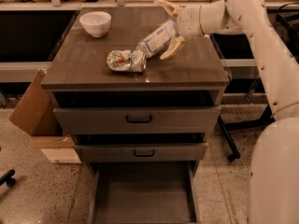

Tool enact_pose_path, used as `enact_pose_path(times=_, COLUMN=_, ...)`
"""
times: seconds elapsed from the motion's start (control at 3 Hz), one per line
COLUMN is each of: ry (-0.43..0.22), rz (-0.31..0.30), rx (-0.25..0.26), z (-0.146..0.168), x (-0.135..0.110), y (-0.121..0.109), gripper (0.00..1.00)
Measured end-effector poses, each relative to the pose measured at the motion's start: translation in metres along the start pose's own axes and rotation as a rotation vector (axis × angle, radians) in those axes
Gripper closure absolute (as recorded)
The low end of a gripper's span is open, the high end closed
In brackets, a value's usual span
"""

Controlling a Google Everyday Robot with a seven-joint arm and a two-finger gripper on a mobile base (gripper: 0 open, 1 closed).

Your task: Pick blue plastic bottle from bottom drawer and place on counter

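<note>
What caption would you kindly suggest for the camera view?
Claw over the counter with blue plastic bottle tilted beside snack packet; bottom drawer open.

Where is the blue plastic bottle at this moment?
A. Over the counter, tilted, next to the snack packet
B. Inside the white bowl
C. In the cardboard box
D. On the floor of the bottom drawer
A: the blue plastic bottle slants over the counter, with its lower end by the snack packet and its upper end at the pincer, which is above the counter's back right part.
</note>
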State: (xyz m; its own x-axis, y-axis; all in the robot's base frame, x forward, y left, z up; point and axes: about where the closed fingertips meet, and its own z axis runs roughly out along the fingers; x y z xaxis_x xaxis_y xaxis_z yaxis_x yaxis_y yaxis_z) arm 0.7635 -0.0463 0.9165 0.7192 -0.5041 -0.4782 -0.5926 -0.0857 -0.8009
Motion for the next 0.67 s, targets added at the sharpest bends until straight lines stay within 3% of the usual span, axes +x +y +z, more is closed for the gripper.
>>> enact_pose_path(times=0.67, ry=0.016, rz=-0.008, rx=0.044, z=-0.0130, x=0.0089, y=-0.0057, gripper=0.00)
